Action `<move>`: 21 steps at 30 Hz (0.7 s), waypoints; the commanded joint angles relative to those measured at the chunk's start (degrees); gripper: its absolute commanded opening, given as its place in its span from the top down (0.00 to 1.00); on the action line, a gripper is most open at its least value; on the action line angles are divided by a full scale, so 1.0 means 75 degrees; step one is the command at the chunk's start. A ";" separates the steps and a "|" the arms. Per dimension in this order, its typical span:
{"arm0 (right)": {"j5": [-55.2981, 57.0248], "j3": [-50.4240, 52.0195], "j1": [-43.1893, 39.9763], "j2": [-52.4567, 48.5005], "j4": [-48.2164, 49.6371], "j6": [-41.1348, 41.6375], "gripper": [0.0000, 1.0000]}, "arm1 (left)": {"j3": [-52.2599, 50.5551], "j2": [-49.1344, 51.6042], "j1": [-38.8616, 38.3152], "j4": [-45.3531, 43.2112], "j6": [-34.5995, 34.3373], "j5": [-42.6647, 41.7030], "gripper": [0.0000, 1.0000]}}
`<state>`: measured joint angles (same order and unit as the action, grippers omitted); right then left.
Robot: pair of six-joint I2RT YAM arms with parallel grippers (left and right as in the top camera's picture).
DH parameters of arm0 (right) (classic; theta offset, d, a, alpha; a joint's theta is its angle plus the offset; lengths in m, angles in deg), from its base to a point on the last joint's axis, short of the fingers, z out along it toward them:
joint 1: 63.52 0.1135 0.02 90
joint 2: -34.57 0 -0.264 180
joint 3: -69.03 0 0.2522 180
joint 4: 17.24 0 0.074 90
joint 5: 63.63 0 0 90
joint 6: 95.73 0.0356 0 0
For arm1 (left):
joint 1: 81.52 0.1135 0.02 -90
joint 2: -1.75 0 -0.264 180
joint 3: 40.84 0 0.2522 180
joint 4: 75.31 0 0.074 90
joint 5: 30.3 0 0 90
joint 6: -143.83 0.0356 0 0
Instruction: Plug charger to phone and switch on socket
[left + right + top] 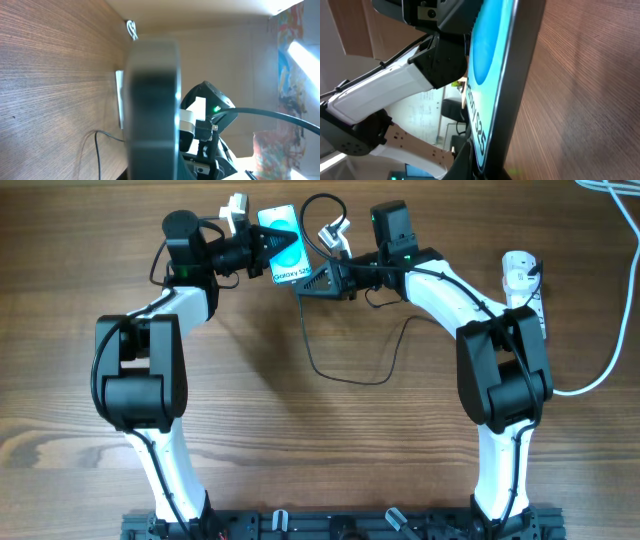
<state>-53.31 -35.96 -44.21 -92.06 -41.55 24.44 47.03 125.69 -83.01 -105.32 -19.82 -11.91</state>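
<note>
Phone: the phone (283,242) sat between my left gripper (262,248) and my right gripper (312,278). I could not tell whether it also rested on the table (300,450).
Left grip: closed on the phone's plain end.
Right grip: closed on the charger cable's plug, at the phone's end with the dark lettering.
Charger: the charger cable (340,375) hung down from my right fingers, its plug end in my right grip. I could not see its tip for sure.
Socket: the socket (519,272) lay well beyond my right fingers, out past that arm, with nothing on its switch.
Risk, slip: I judged that pushing the plug in could let the slick phone twist or drop.
Risk, snag: the slack cable ran close by my right arm and could catch and drag.
Risk, port: a tip pushed in askew could jam or bend.
Materials: the phone was a thin glossy slab with a turquoise face, dark along the edge nearest my right wrist. The cable was thin, limp and black. The socket was long, white, hard plastic. The table was matt wood grain.
</note>
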 commanded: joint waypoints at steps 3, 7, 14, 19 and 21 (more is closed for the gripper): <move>0.0799 -0.0122 -0.0085 0.0085 0.0248 0.0015 0.95 | 0.0009 -0.0140 -0.0122 -0.0055 -0.0443 -0.0933 0.96; 0.0851 -0.0122 -0.0085 0.0085 0.0326 0.0277 0.95 | 0.0009 -0.0140 -0.0128 -0.0058 -0.0143 -0.1084 0.96; 0.0851 -0.0122 -0.0085 0.0085 0.0379 0.0662 0.95 | 0.0009 -0.0140 -0.0248 -0.0058 0.0396 -0.1311 0.96; 0.0857 -0.0122 -0.0085 0.0085 0.0405 0.0662 0.95 | 0.0009 -0.0140 -0.0344 -0.0058 0.0417 -0.1335 0.96; 0.0909 -0.0122 -0.0085 0.0085 0.0405 0.0670 0.95 | 0.0009 -0.0140 -0.0353 -0.0055 0.0411 -0.1349 0.96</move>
<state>-53.05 -35.96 -44.19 -92.06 -39.91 28.94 47.03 125.69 -82.91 -105.52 -18.23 -11.82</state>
